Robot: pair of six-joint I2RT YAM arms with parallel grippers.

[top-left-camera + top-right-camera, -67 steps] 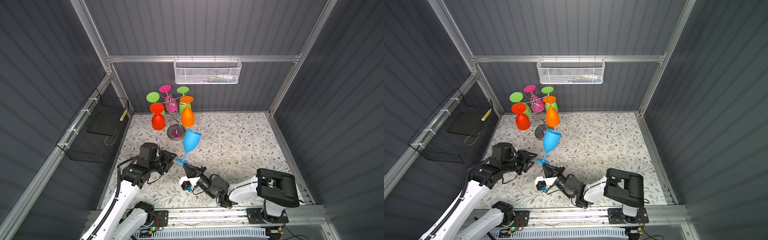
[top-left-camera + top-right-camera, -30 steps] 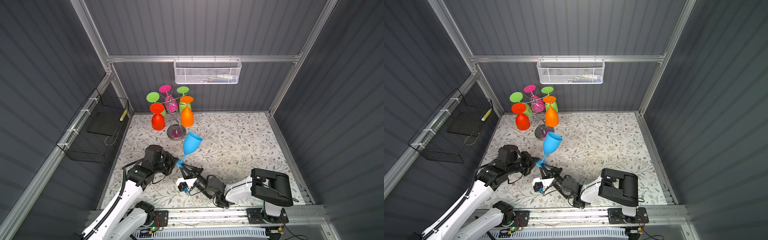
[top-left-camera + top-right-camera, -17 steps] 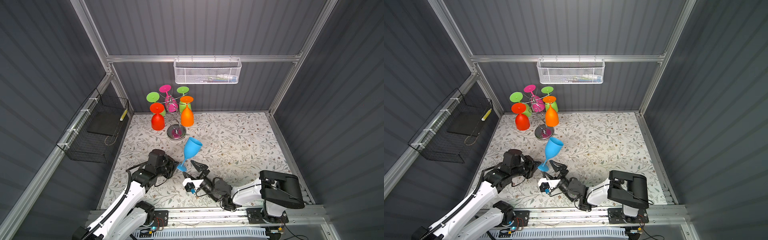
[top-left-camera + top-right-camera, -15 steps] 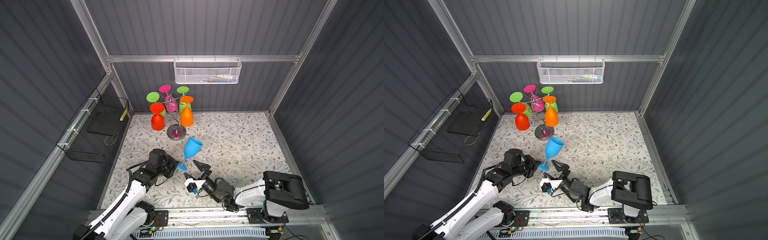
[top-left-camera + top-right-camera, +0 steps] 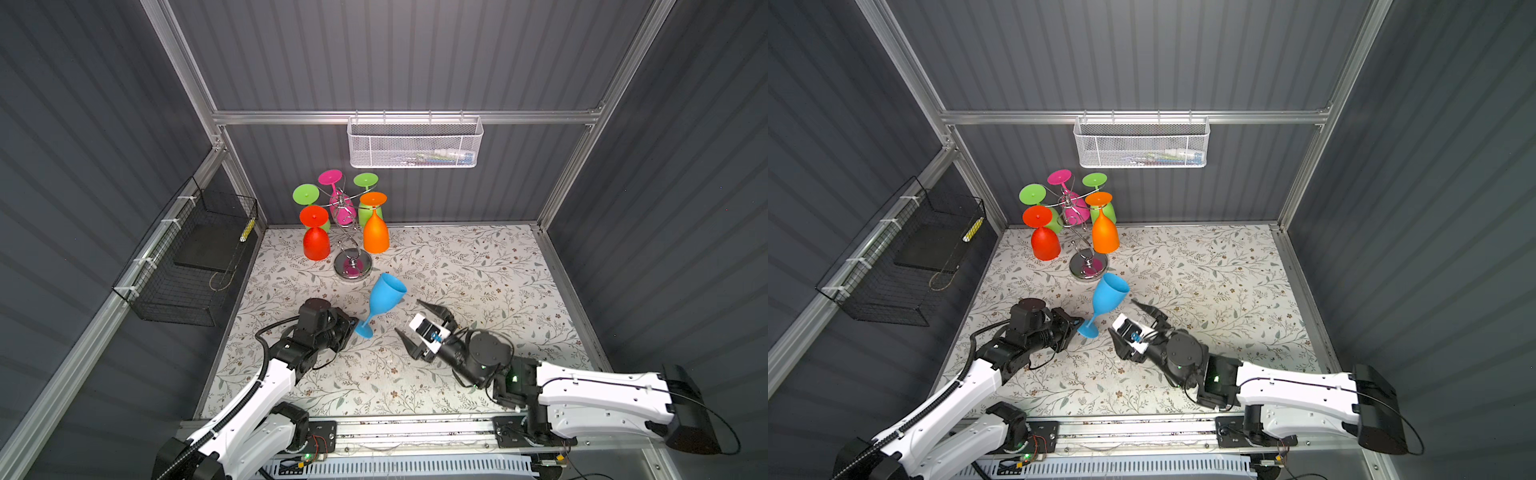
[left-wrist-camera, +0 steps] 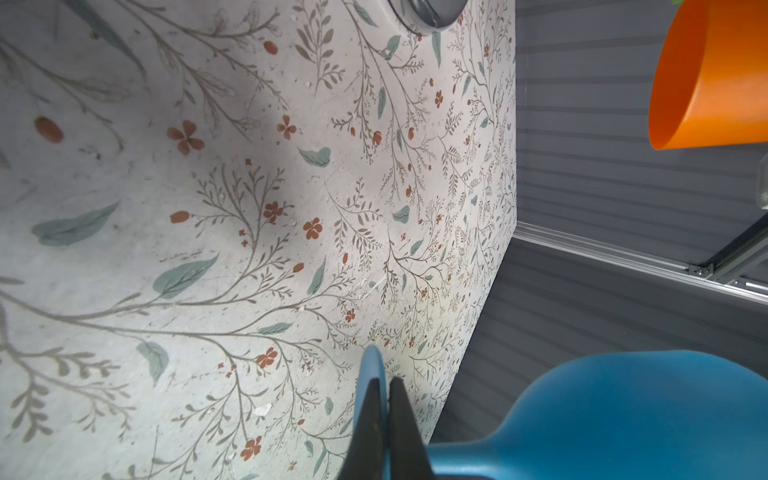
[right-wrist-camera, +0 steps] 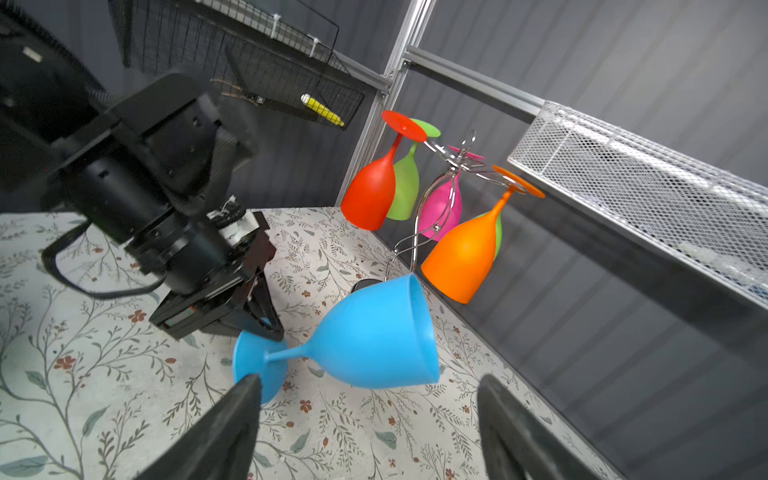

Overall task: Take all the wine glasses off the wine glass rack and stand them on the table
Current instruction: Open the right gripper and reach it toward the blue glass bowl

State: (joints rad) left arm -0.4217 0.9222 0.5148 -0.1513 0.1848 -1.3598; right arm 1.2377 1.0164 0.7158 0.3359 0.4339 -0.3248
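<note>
1. Holding the blue glass [image 5: 386,296] by the edge of its foot, my left jaws are clamped shut on that thin disc. The left wrist view shows both tips pinching it edge-on, with the bowl [image 6: 623,415] off to one side.
2. The glass is off the rack [image 5: 340,264] and hangs tilted over the bench [image 5: 457,270], just in front of the rack's base, with its bowl leaning up toward the back wall. I judge that the foot grip is there to leave the stem and bowl clear.
3. My right jaws stand wide open and empty, just beside the glass and touching nothing. In the right wrist view the glass [image 7: 374,336] sits framed between the two tips, apart from both.
4. Five other glasses hang bowl-down from the rack's arms by their feet, the red [image 5: 316,245] and orange [image 5: 376,237] ones nearest me.
5. A second ago my right jaws were tucked in close at the foot and much narrower. Since then they have spread, and the right arm [image 5: 582,395] has drawn back to the right.
6. The glass itself has kept about the same spot and tilt, so I take it that its weight now rests on the left side alone.
</note>
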